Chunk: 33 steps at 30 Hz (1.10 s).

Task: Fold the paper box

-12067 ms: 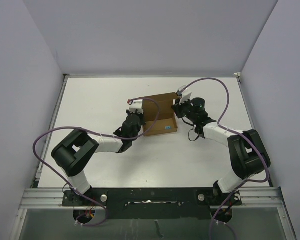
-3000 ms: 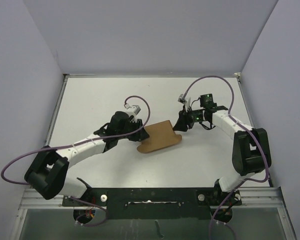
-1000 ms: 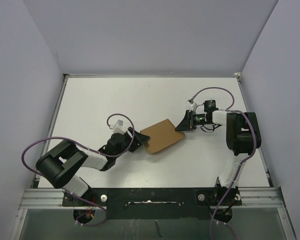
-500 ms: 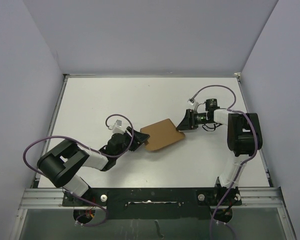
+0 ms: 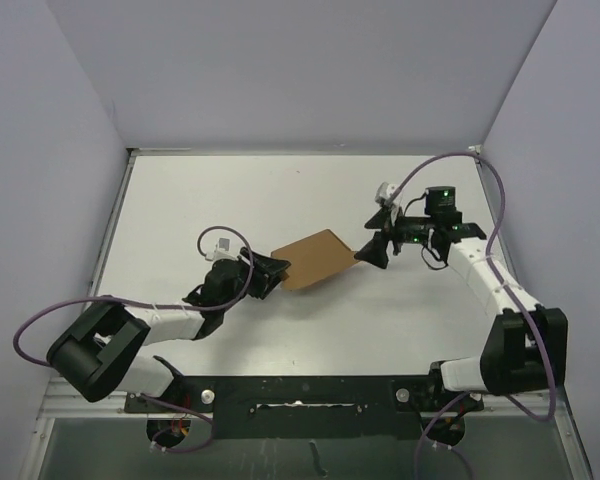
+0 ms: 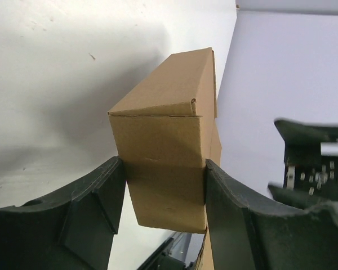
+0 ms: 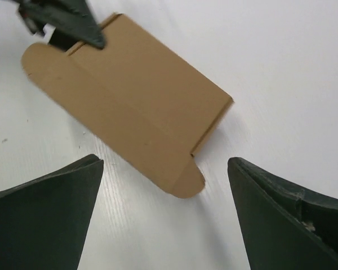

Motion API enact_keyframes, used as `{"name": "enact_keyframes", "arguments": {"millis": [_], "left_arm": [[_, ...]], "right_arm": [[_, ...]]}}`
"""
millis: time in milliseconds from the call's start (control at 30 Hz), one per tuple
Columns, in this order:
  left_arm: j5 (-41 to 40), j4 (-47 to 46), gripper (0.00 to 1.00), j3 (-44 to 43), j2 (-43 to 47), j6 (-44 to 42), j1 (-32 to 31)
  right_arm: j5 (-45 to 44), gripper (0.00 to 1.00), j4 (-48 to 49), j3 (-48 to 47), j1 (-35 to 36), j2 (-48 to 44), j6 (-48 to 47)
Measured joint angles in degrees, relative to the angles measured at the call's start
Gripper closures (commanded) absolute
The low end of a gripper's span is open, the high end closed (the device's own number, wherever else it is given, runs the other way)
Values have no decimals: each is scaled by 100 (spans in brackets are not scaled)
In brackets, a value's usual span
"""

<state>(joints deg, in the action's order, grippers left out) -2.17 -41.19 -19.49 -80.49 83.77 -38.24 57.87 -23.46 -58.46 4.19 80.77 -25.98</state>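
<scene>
1. Left arm: elbow low at the near-left corner, forearm flat and close over the table (image 5: 230, 190), reaching right and away toward the centre.
2. Left gripper (image 5: 270, 272): clamped on the near-left end of the paper box (image 5: 315, 258). In the wrist view both fingers (image 6: 96, 197) press its two side faces.
3. Right arm: base at the near right, elbow folded by the right edge, forearm running away and left, wrist turned so the gripper points left at the box.
4. Right gripper (image 5: 370, 252): jaws spread wide, holding nothing. In its wrist view the box lies ahead of the fingers, and neither one touches it.
5. Box: brown cardboard, lid down but front flap still untucked, lying slantwise about mid-table between the two grippers. A rounded tab sticks out at the right-hand end. Cannot tell whether that end rests on the table or hangs just above it.
6. Surface: plain white tabletop, with a metal rail (image 5: 300, 395) along the near edge carrying both bases.
7. Room: pale grey walls (image 5: 300, 70) on three sides. A purple cable (image 5: 470, 165) loops off each arm.
</scene>
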Motion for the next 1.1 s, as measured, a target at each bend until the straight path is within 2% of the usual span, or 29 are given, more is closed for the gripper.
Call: {"name": "enact_keyframes", "arguments": {"millis": [133,200,433,733,900,1100], "left_arm": [[201,1200,67,-328,380,291,199],[267,1781,67,-546,577,363,251],[542,2846,68,-992,868,625,396],[787,3460,68,-1316,857,754,422],[866,3464,68,-1373,824,798,422],[914,3467,68,-1373,787,870,422]], "right_arm": [[-55,2,345,931,647,-1062,-1154],[-24,2,389,1121,769,-1300,-1707],[-566,2,879,1386,1405,-1231,-2997],[-1799,1,1794,1980,2588,-909,-3773],[-2555,9,2461,2218,2944,-730,-3845],[-3246,26,3244,2417,3252,-494,-3919]]}}
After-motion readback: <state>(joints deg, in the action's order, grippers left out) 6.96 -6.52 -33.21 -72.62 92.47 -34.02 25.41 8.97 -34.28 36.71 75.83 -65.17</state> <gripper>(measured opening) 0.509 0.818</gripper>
